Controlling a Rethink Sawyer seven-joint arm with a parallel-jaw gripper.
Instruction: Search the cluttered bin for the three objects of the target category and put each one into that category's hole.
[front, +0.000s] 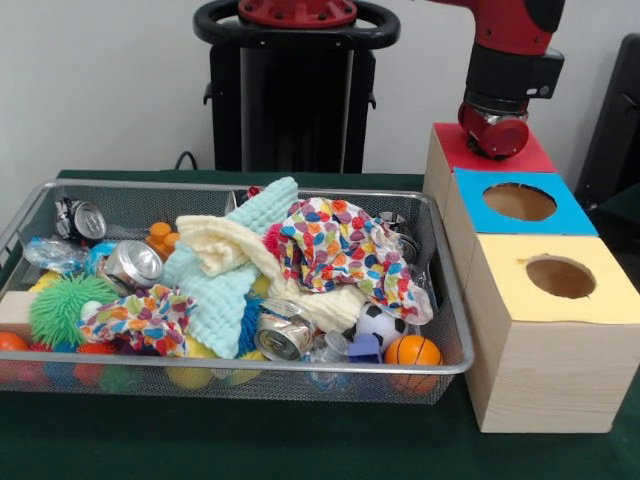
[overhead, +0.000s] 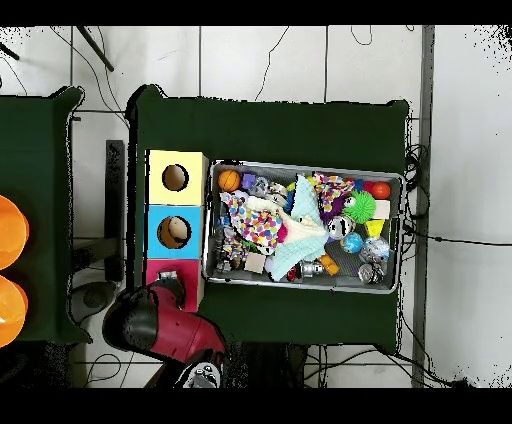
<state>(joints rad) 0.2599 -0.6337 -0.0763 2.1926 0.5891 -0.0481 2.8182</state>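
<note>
Wire-mesh bin (front: 455, 366), centre-left of the front view: crumpled cloths, cans, balls, green puff ball (front: 60, 308); no animal toy identifiable. 3 boxes at right. Red-topped box (front: 448, 150), upper right: hole covered by the gripper (front: 493, 135); finger state cannot be told.

The gripper (front: 494, 135) reaches down into the farthest box (front: 445, 165) of a row of three, covering its hole. In the front view, the middle box (front: 470, 205) lies just nearer than the gripper, the third box (front: 540, 360) nearer still. The wire bin (front: 455, 365) lies to the gripper's lower left, touching the boxes, heaped with cloths (front: 340, 245).
</note>
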